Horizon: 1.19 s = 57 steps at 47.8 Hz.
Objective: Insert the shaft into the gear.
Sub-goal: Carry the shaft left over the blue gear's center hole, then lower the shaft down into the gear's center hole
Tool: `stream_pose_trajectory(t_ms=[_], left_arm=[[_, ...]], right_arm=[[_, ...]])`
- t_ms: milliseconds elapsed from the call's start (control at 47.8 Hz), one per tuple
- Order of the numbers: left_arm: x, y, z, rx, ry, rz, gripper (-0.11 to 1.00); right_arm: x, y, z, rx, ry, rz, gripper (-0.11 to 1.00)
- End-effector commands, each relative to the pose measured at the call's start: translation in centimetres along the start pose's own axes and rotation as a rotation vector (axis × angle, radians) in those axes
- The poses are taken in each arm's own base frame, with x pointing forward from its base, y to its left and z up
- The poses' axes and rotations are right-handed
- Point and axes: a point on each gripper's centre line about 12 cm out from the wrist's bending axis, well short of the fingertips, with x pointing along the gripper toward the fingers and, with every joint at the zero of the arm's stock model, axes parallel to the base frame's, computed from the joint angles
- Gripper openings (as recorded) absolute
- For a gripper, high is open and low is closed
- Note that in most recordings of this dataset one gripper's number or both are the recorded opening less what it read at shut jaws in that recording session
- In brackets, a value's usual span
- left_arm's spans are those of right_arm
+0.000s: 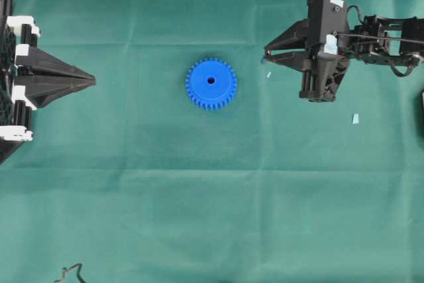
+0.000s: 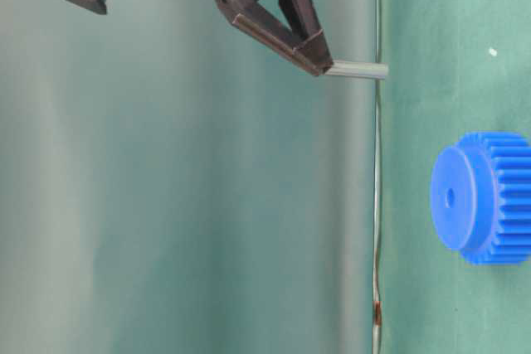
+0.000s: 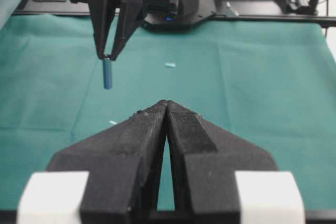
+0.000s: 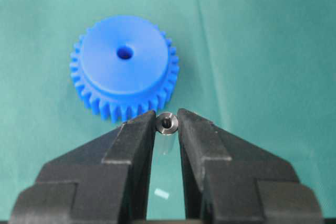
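- While you're watching the overhead view, the green cloth [image 1: 212, 217] is covering the whole table, lying flat with a few faint fold lines.
- Right arm is sitting on the right of that view, its right gripper [image 1: 266, 55] pointing toward the middle and hanging above the cloth, not touching it.
- Left gripper [image 1: 93, 81] is sitting at the left edge, well apart from everything; you're seeing its jaws pressed together with nothing between them in the left wrist view [image 3: 167, 104].
- The gear [image 1: 211, 83] is lying flat on the cloth near the centre, between the two arms, hub side up and centre hole facing up. Nothing is touching it.
- Right jaws are clamping the shaft [image 4: 167, 123] at its upper end; in the right wrist view you're looking straight down its end face, just this side of the gear's teeth [image 4: 124, 66].
- Shaft is hanging upright below the fingertips in the table-level view [image 2: 357, 70], clear of the gear and off to its side, not over the hole.
- Two small pale-blue scraps are lying on the cloth near the right arm: one [image 1: 355, 118] well apart from the gear, the other [image 1: 269, 74] under the right gripper.
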Motion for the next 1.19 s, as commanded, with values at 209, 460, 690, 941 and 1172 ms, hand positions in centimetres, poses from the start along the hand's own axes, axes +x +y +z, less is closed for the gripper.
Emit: stream_pose_trajectory(t_ms=[209, 460, 690, 941, 1172], left_arm=[[0.2, 0.0, 1.2, 0.003, -0.031, -0.001, 0.0], [0.3, 0.0, 1.0, 0.005, -0.023, -0.001, 0.0], [0.3, 0.0, 1.1, 0.006, -0.026, -0.001, 0.0], [0.2, 0.0, 1.1, 0.006, -0.025, -0.001, 0.0], [0.2, 0.0, 1.1, 0.005, -0.02, 0.0, 0.0]], right_arm=[[3.1, 1.7, 2.8, -0.023, -0.03, 0.035, 0.16], [6.5, 3.1, 4.4, -0.047, -0.038, 0.059, 0.16], [7.8, 3.5, 5.4, -0.052, -0.052, 0.063, 0.16], [7.9, 3.5, 5.3, -0.052, -0.049, 0.063, 0.16], [7.9, 3.5, 5.3, -0.052, -0.046, 0.063, 0.16]])
